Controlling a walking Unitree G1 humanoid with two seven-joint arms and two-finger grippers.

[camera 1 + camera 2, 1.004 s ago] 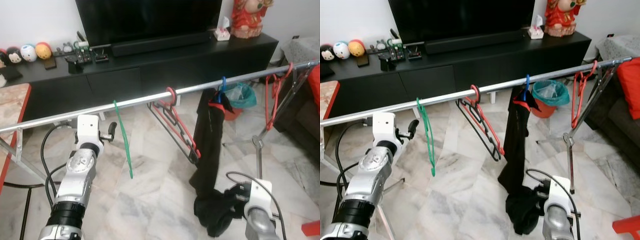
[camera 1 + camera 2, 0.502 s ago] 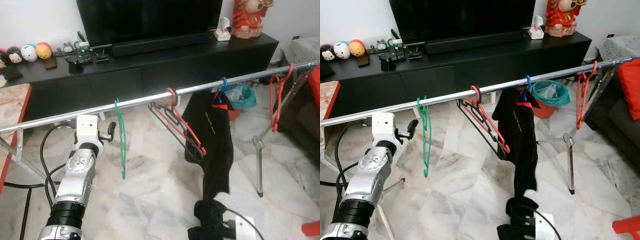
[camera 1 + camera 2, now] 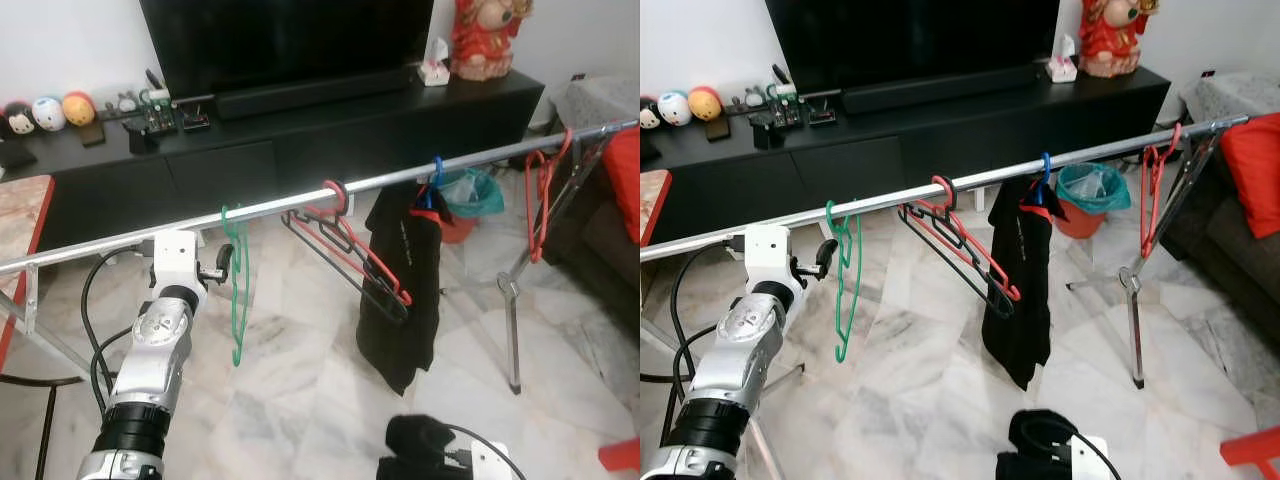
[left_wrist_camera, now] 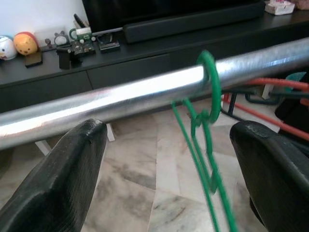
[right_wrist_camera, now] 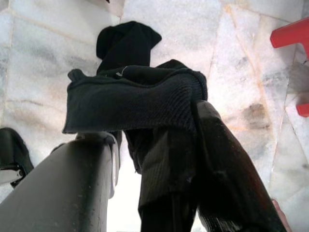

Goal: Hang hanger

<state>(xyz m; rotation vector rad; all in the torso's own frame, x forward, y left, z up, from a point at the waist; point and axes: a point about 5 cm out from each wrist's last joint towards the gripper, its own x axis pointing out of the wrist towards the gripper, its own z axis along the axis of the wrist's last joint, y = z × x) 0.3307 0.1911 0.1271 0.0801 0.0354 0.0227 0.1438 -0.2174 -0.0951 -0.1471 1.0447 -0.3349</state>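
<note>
One green hanger [image 3: 236,290] now hooked on rail [image 3: 280,204], swung back near plumb versus a second ago. Left gripper [image 4: 169,159] jaws open either side, clear of it. Right gripper [image 5: 145,159] closed on black cloth [image 5: 130,96], dropped low. Hang looks done.

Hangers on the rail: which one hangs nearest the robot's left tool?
The green hanger. Its hook sits on the rail right beside the open left tool; the red and black hangers, the blue one and the far red one hang farther along.
</note>
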